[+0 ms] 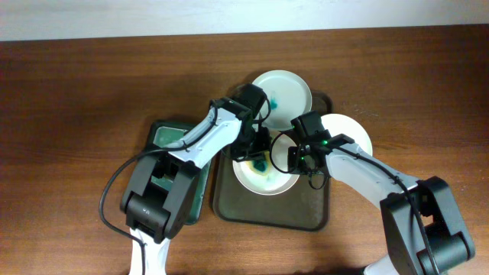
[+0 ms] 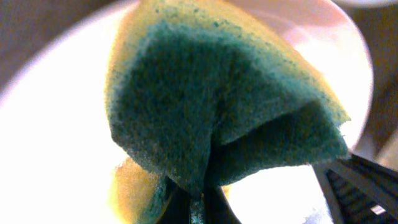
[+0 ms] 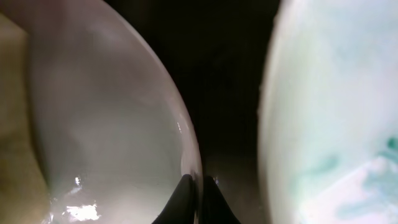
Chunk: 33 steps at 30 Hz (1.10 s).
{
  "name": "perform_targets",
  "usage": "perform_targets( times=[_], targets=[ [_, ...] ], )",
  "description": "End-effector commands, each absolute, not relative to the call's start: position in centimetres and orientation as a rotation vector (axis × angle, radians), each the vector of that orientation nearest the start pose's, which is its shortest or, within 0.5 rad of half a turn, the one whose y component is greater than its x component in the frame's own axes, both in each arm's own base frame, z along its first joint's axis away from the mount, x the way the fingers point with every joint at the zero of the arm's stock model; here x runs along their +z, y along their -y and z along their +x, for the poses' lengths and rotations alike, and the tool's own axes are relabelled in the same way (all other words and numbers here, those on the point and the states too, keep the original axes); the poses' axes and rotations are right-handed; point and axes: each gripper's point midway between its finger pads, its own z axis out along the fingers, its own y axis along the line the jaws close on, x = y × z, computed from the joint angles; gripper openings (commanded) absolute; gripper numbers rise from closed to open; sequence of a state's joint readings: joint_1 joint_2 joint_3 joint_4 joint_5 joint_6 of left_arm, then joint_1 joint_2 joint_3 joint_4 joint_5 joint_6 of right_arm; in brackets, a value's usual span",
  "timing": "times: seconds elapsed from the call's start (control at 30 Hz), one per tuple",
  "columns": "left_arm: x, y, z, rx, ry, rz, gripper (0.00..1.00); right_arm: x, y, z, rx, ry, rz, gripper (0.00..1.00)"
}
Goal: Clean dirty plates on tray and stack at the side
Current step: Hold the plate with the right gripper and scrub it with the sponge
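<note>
The dark tray (image 1: 269,210) holds two white plates, and a third lies mostly off its right edge. The centre plate (image 1: 269,182) has teal smears, the far plate (image 1: 286,90) has a teal blot, and the right plate (image 1: 350,134) looks clean. My left gripper (image 1: 258,155) is shut on a folded yellow and teal sponge (image 2: 217,99), which it presses on the centre plate (image 2: 56,124). My right gripper (image 1: 299,158) is shut on a plate rim (image 3: 106,124), which appears to be the centre plate's right rim. A teal-smeared plate (image 3: 336,112) lies next to it.
A green basin (image 1: 164,134) with teal liquid sits left of the tray, partly under my left arm. The brown wooden table (image 1: 76,114) surrounds everything, and a pale wall edge runs along the far side.
</note>
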<state>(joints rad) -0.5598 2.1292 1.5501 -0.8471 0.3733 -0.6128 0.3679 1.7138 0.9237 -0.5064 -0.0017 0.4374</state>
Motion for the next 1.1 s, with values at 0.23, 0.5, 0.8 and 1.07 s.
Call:
perform_targets(
  times=[0.23, 0.5, 0.8, 1.07],
  targets=[
    [2.4, 31.7, 27.5, -0.928, -3.334, 0.159, 0.0, -0.2, -11.2, 31.1, 0.079, -2.905, 0.085, 0.05],
    [0.4, 19.3, 32.7, 0.135, -3.213, -0.044, 0.0, -0.2, -11.1, 31.1, 0.074, -2.905, 0.082, 0.04],
    [1.0, 25.7, 34.5, -0.374, -3.188, -0.025, 0.0, -0.2, -11.1, 31.2, 0.068, -2.903, 0.081, 0.05],
    [1.9, 34.5, 30.0, -0.934, -3.231, 0.182, 0.0, -0.2, -11.0, 31.2, 0.062, -2.902, 0.081, 0.04]
  ],
)
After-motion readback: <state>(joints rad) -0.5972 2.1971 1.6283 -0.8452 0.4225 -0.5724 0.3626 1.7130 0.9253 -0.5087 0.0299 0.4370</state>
